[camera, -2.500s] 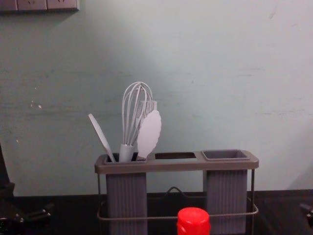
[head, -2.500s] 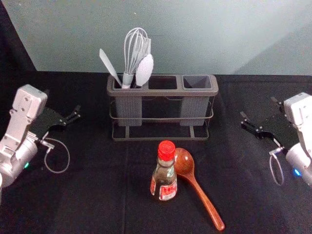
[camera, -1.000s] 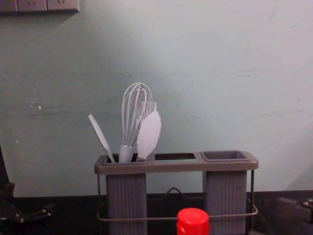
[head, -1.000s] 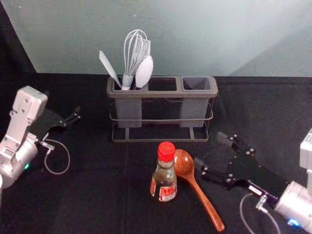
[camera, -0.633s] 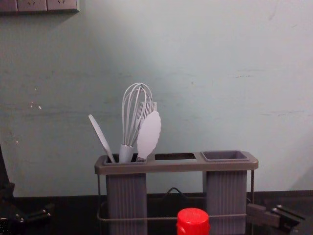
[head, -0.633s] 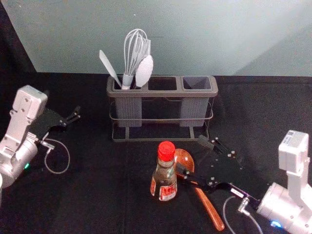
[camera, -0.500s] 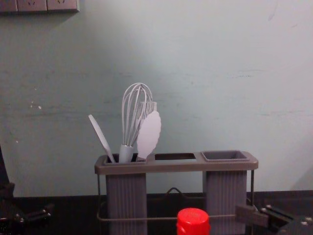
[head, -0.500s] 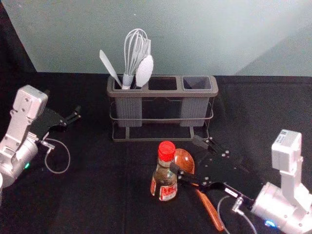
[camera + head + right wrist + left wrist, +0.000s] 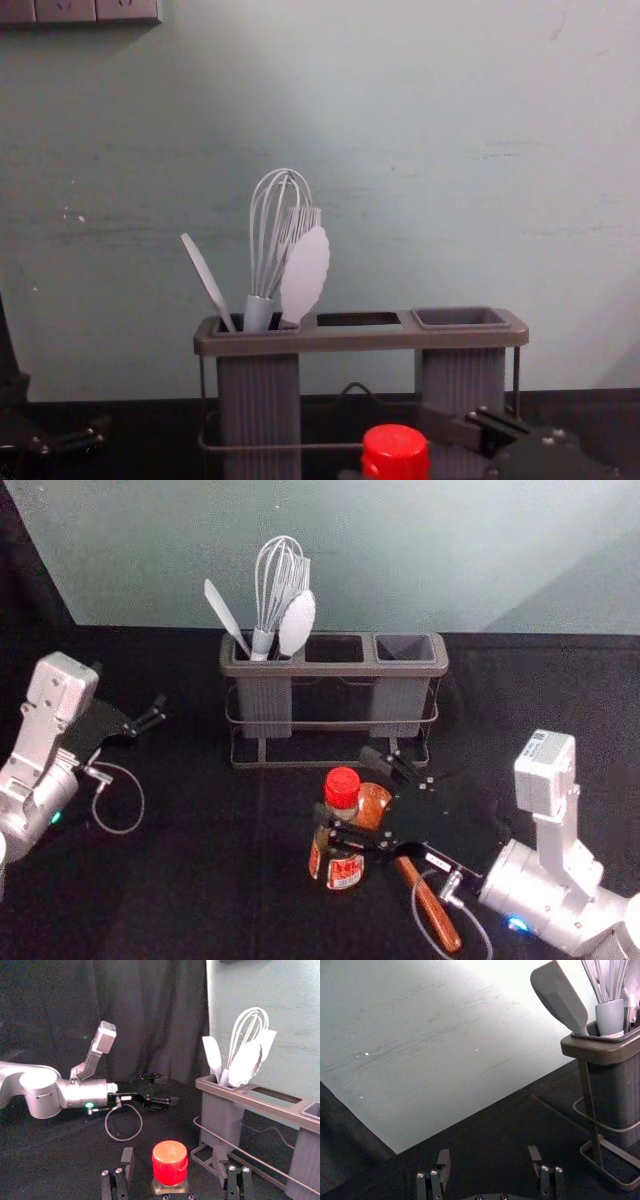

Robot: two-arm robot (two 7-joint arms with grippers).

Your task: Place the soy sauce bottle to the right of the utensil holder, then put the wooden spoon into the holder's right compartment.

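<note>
My right gripper [image 9: 345, 785] is open around the upper part of the soy sauce bottle [image 9: 343, 871], which stands upright with a red cap. In the right wrist view the red cap [image 9: 170, 1162] lies between the spread fingers of my right gripper [image 9: 174, 1160]. The wooden spoon [image 9: 436, 916] lies on the table beside the bottle, its middle hidden under the right gripper. Behind them stands the utensil holder [image 9: 333, 668], with a right compartment [image 9: 404, 649]. Off at the left, my left gripper [image 9: 160, 713] is parked, open in the left wrist view [image 9: 489, 1157].
A whisk [image 9: 272, 585], a spatula [image 9: 226, 615] and other pale utensils stand in the holder's left compartment, rising above its rim. The wall [image 9: 380, 550] is close behind the holder.
My right gripper has come in from the right, over the spoon, and its open fingers have reached the bottle. The bottle, spoon, holder and left arm have stayed put.
</note>
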